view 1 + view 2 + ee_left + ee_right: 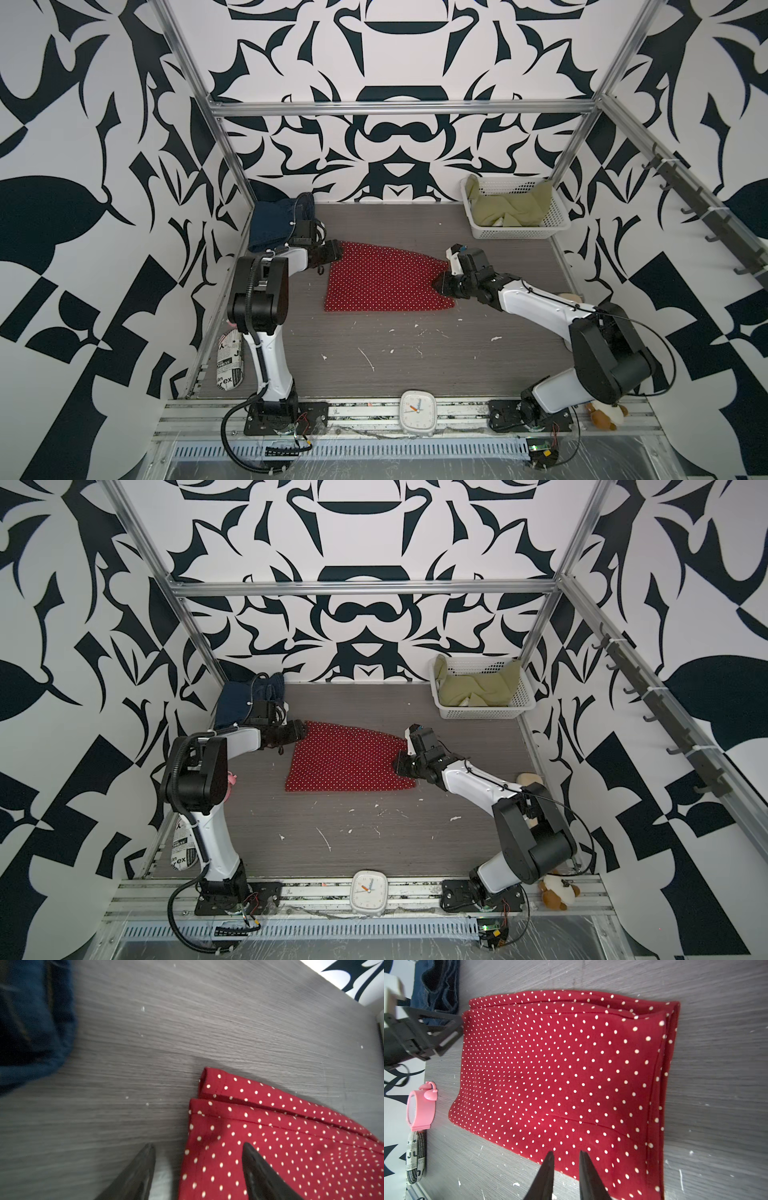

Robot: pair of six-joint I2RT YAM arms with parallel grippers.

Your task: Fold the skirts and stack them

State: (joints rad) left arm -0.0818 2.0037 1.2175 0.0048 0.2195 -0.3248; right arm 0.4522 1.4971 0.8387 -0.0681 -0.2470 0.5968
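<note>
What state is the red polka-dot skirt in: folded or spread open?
Folded. The red polka-dot skirt shows stacked layered edges in both wrist views, lying flat on the table.

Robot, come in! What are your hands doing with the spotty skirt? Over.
Left hand open at corner of red skirt. Right hand part open over opposite end. Skirt folded flat, unheld. Nothing blocking.

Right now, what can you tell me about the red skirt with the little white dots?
The red skirt has small white dots and looks like thin, soft cloth. It is folded, with stitched hems stacked in layers. It lies flat near the middle of the grey table. The left gripper is open at one corner, the right gripper open over the opposite side; neither holds it.
</note>
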